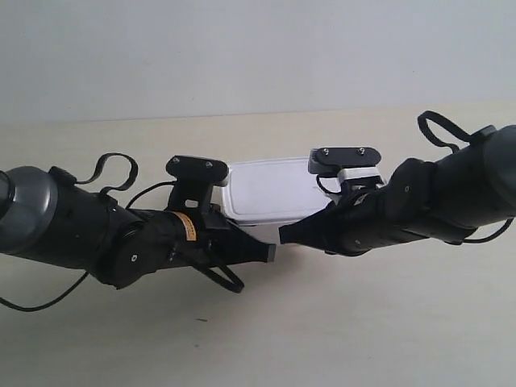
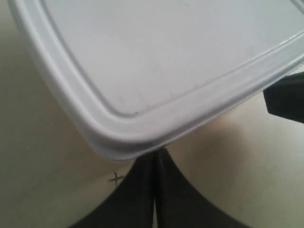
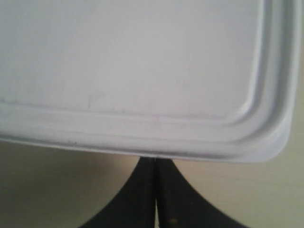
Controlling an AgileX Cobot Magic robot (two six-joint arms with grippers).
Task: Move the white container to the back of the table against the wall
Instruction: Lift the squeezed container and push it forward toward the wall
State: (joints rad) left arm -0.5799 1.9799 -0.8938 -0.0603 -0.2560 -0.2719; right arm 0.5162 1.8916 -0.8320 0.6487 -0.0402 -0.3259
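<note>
The white container (image 1: 274, 189) rests on the cream table (image 1: 339, 322), well short of the grey-white wall (image 1: 242, 48). Its rimmed lid (image 2: 166, 61) fills the left wrist view. My left gripper (image 2: 156, 153) is shut, and its tips meet the body under a lid corner. The lid (image 3: 142, 61) also fills the right wrist view, where my right gripper (image 3: 156, 159) is shut with its tips under the lid's long edge. In the exterior view, the gripper of the arm at the view's left (image 1: 270, 252) and that of the arm at the view's right (image 1: 286, 234) nearly meet at the container's near side.
Bare tabletop (image 1: 266, 133) lies between the container and the wall. A small dark cross mark (image 2: 115, 179) sits on the table beside my left fingers. The other arm's black finger (image 2: 285, 99) shows past the lid's edge in the left wrist view.
</note>
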